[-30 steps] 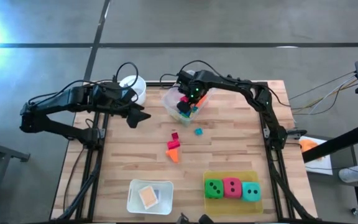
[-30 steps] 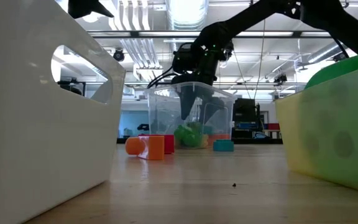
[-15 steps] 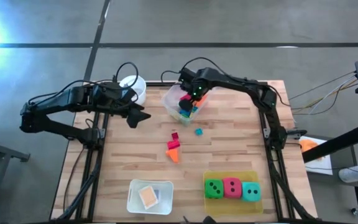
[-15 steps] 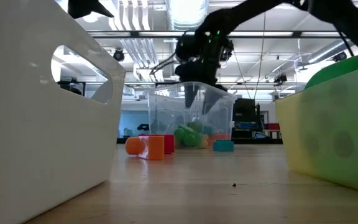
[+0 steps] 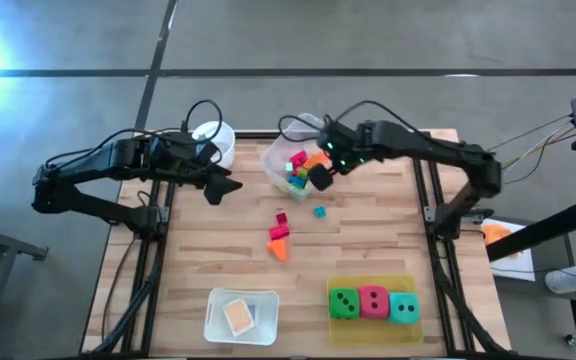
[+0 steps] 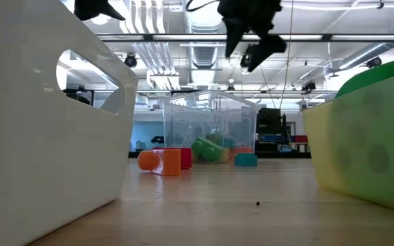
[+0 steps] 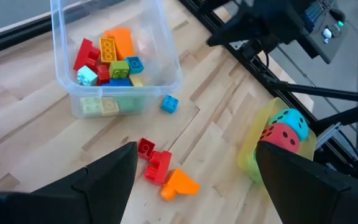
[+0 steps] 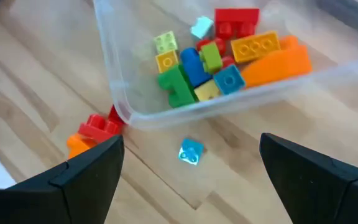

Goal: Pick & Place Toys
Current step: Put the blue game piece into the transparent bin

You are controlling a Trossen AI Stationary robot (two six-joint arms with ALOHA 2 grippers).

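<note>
A pale wooden plank table [image 5: 368, 250] is seen from above, set on a grey concrete floor [image 5: 388, 40] marked with dark lines. Beyond the table, in the low view, a hall with ceiling strip lights and ducts is seen.

The clear tub [image 5: 290, 160] is taken as landmark. It stands near the table's far edge and holds a heap of mixed small blocks [image 7: 110, 59]. The right hand [image 5: 320, 176] hangs above the tub's right rim, its fingers spread wide and empty. The left hand [image 5: 222, 186] hovers left of the tub, above the table, its fingers also spread and empty. A white cup [image 5: 214, 138] stands left of the tub at the far edge.

Just in front of the tub a small blue block [image 5: 319, 211] lies on bare wood. Further forward, red blocks [image 5: 281, 220] and an orange piece [image 5: 280, 246] lie close together. Well in front of the tub, at the near edge, a yellow-green tray [image 5: 368, 283] holds the green, red and teal dice [image 5: 373, 303] in a row. To its left, a white bin [image 5: 240, 315] holds flat tiles.

Open wood is left between the tub and the near containers. No legible writing is made out.
</note>
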